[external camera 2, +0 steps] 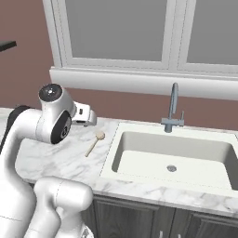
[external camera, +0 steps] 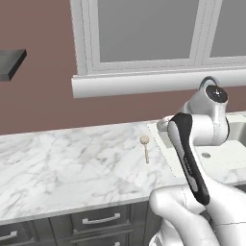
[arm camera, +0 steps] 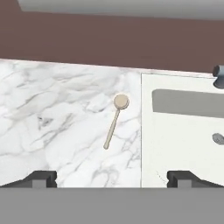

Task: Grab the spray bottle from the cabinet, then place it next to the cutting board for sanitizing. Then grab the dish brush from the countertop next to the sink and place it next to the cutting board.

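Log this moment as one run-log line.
phase: approach dish brush | brush: flat on countertop, left of sink | gripper: open, empty

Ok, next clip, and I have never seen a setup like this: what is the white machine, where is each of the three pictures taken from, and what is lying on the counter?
It is a rendered kitchen. The white machine is a robot arm on a mobile base. Two pictures come from cameras on that base, behind the arm to its left and right. The third comes from a camera on the hand, looking along the end effector, whose dark fingertips stand wide apart with nothing between them. On the marble countertop lies a small beige dish brush, just left of the sink with its chrome faucet. The end effector hangs above the brush, not touching it.
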